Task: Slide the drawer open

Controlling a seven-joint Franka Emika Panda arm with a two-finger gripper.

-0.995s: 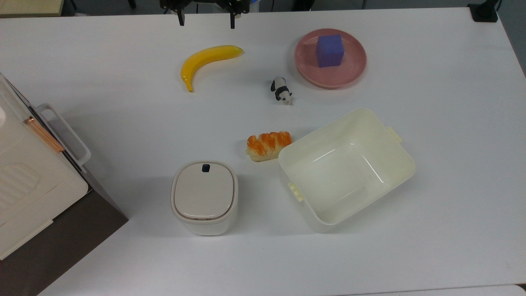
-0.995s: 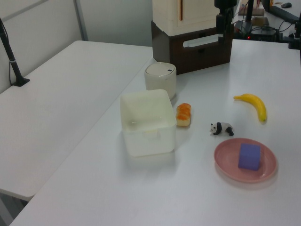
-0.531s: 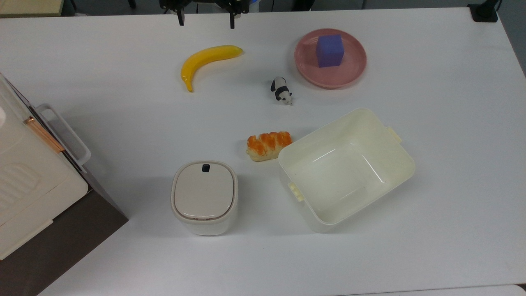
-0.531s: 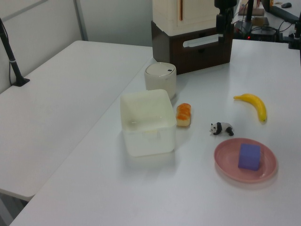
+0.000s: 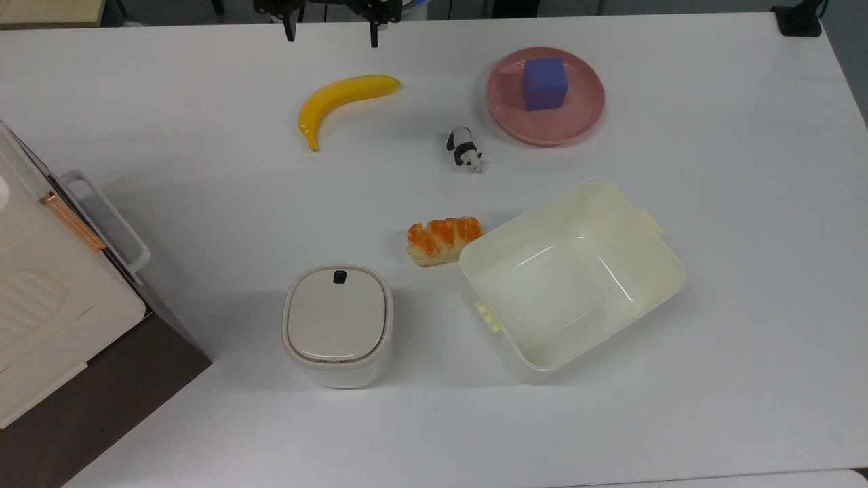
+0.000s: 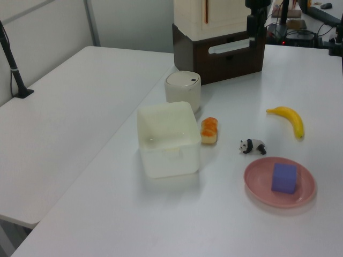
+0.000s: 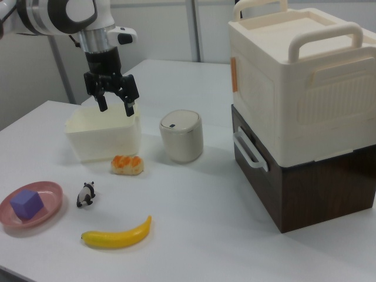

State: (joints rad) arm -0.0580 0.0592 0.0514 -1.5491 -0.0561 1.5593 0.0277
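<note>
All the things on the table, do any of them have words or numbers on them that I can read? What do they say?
None: there are no words, numbers or labels to read on anything here.
The lidded bin has just a small dark button on its lid, not a sign.
The drawer, the cream box on top of it, the tub and the pink plate are all plain.

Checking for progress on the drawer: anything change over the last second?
Only the gripper moved: it slid slightly toward the top view's left, open and holding nothing. The drawer is shut as before, its white handle untouched, and the table items are where they were.
</note>
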